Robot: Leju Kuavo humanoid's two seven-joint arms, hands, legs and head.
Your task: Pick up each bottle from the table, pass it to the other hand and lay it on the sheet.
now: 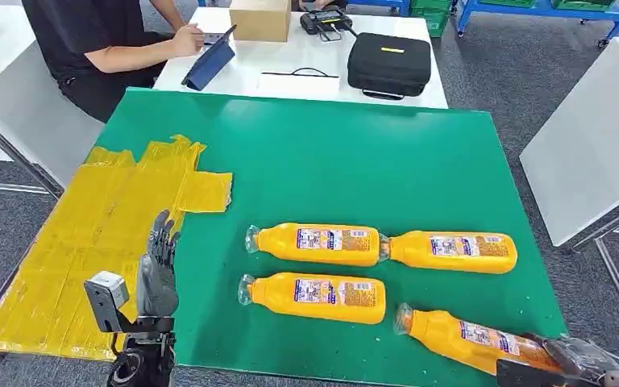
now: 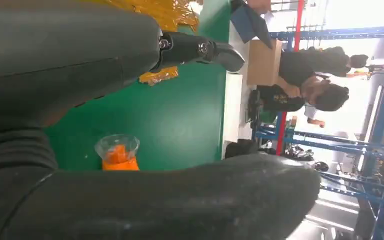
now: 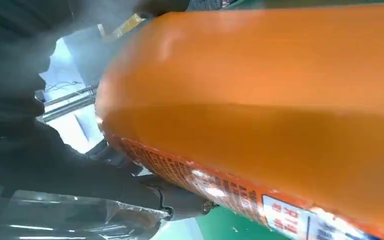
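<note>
Four orange plastic bottles with clear caps lie on their sides on the green table mat point(image 1: 355, 153) in the head view, none yet on the crinkled yellow plastic sheet point(image 1: 89, 234) that covers the mat's left part. The nearest orange bottle point(image 1: 471, 339) lies at the right front corner, its long axis slanting from its cap toward the right hand point(image 1: 584, 359), which sits at its base end; here I cannot tell whether those fingers are clamped. The left hand point(image 1: 158, 270) stands upright over the border of sheet and mat, fingers straight and together, holding nothing, with the bottles well off toward its thumb side. A person in black sits at the white table behind with a tablet, beside a cardboard box and a black case. From the left wrist view, the left hand's thick thumb and dark fingers point(image 2: 195, 50) are spread wide with bare mat between them, and one bottle's clear cap point(image 2: 117, 150) lies beyond, its neck pointing at the palm. From the right wrist view, the nearest bottle's orange body runs straight across the palm, with dark fingers point(image 3: 145, 185) curled under it and touching it. So the right hand is judged to be closing a grasp, and is by far the nearer one for this pick.
</note>
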